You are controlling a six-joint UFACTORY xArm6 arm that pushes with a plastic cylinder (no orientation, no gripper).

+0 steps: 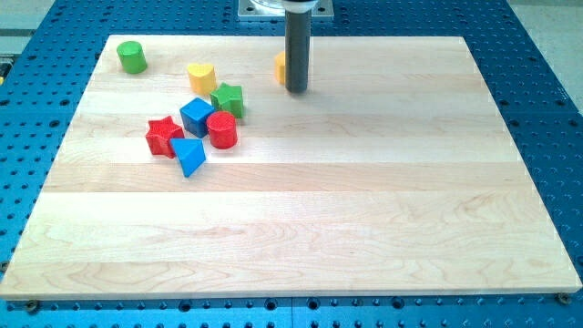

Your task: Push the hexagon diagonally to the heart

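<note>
Camera view shows my tip [297, 89] near the view's top of the wooden board [301, 228], standing just at the view's right of an orange-yellow block [281, 67] that the rod mostly hides. I judge this half-hidden block to be the hexagon, though its shape cannot be made out from the sliver that shows. I have no claw to open or close; I end in a plain rod, and it holds nothing.

To the view's left lies the yellow heart [201, 77], with clear board between it and the hexagon. Just below the heart sit a green star [228, 98], a blue cube [196, 117], a red cylinder [222, 130], a red star [164, 136] and a blue triangular block [189, 156], packed close. A green cylinder [132, 56] stands well apart at the view's top left.

To do this well, I should get squarely behind the hexagon on its right and slightly top side, then push leftward and a little downward, so the line runs through the block's middle toward the heart. An off-centre push would likely spin it aside. I should keep the path above the green star, which sits close under the heart.
</note>
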